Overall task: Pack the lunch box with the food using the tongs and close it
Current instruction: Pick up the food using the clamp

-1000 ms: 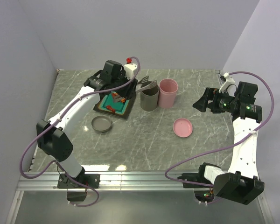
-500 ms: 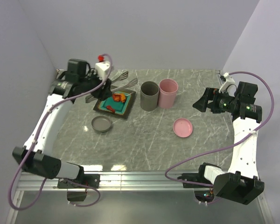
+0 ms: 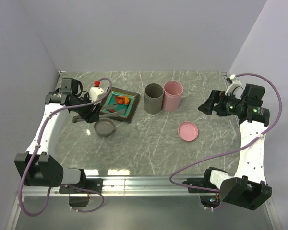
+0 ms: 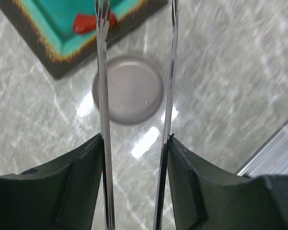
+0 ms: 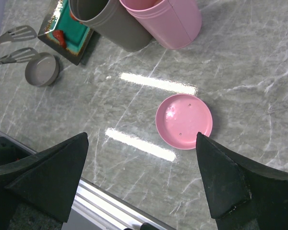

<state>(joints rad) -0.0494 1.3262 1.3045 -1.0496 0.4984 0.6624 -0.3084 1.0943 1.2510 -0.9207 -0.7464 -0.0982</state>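
My left gripper [image 4: 134,143] is clamped on the long slim silver metal tongs [image 4: 102,72]. They reach over the round grey lid [image 4: 128,89] to the edge of the square dark plate with a teal centre [image 4: 48,24]. Orange-red food chunks [image 3: 121,100] lie on that plate. My right gripper [image 5: 142,139] hangs with its jaws wide apart near the round pink lid [image 5: 184,121].

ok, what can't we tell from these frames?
- Inside the grey cup and pink cup: too small in the top view; mouths cut off by the top edge in the right wrist view.
- Amount of food on the plate: tiny from the top, cropped in the left wrist view, behind the grey cup in the right wrist view.
- Tips of the tongs: cropped in the left wrist view.
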